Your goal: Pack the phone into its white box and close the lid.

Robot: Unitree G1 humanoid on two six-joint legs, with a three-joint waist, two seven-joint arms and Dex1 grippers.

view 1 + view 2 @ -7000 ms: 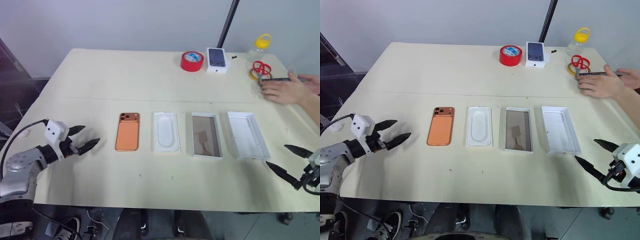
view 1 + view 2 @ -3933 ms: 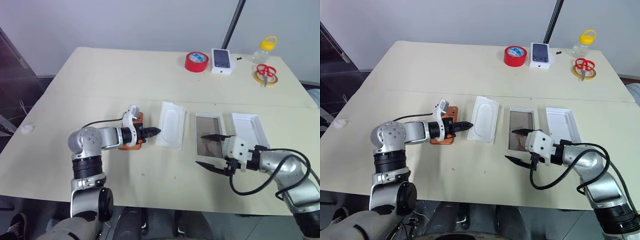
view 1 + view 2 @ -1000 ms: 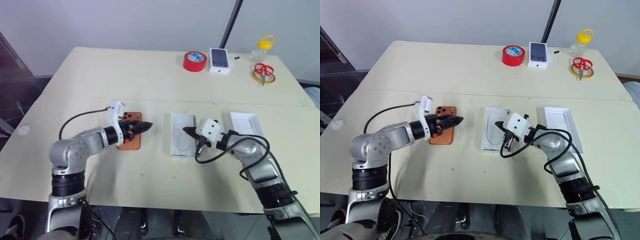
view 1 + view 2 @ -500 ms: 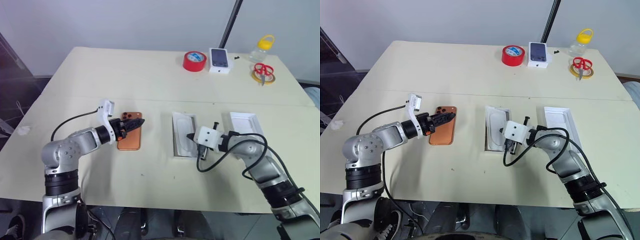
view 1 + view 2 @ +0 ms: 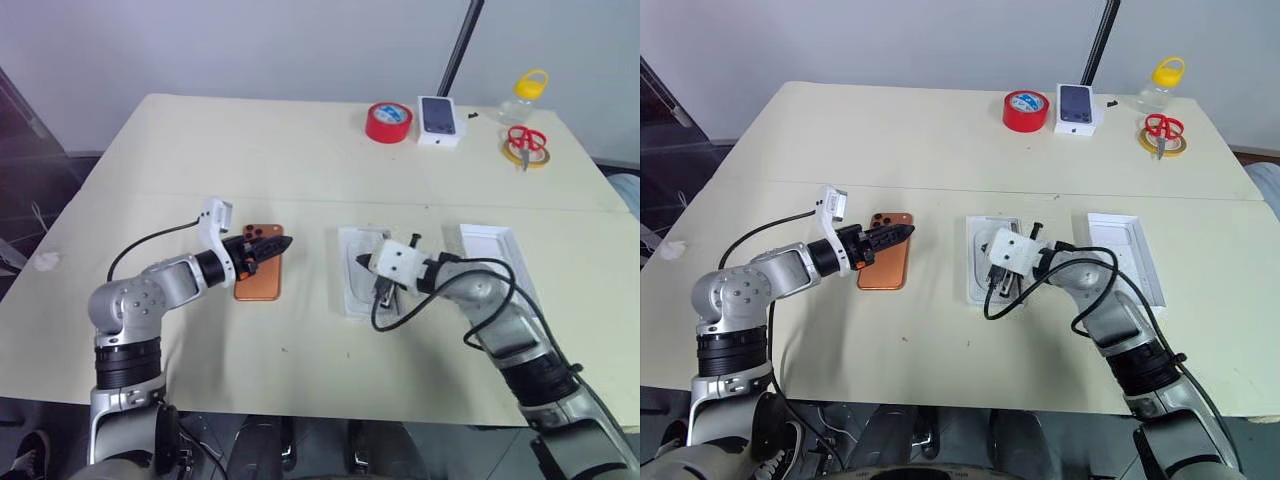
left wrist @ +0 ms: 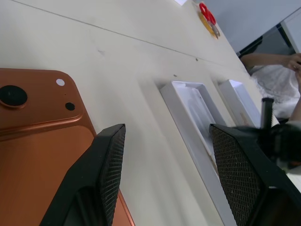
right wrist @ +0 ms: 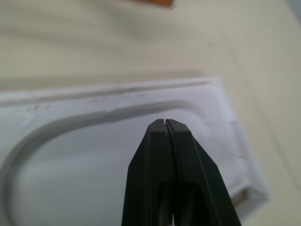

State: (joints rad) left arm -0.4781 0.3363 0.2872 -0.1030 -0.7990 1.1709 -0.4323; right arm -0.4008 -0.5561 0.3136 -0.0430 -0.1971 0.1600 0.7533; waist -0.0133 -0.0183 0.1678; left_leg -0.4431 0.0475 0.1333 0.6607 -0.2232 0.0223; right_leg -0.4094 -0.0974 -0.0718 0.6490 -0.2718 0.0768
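The copper-orange phone [image 5: 258, 278] lies flat on the table, lenses at its far end. My left gripper [image 5: 280, 243] hovers just over its far right corner, open, with one finger above the phone [image 6: 37, 141] and nothing between the jaws. To the right sits the white box [image 5: 347, 292] with a white moulded liner inside. My right gripper [image 5: 363, 262] is shut with nothing in it, its tip over the liner's oval recess [image 7: 84, 155]. The lid [image 5: 1127, 255] lies open side up further right, partly hidden by my right arm.
At the far edge stand a red tape roll [image 5: 386, 122], a small printed phone box [image 5: 440, 120], a bottle with a yellow cap [image 5: 526, 94] and red scissors on a tape ring [image 5: 527, 146]. A person's sleeve [image 6: 277, 77] shows beyond the table's right side.
My right gripper has shifted left over the liner and rolled, now shut. My left gripper has moved right to over the phone, turning.
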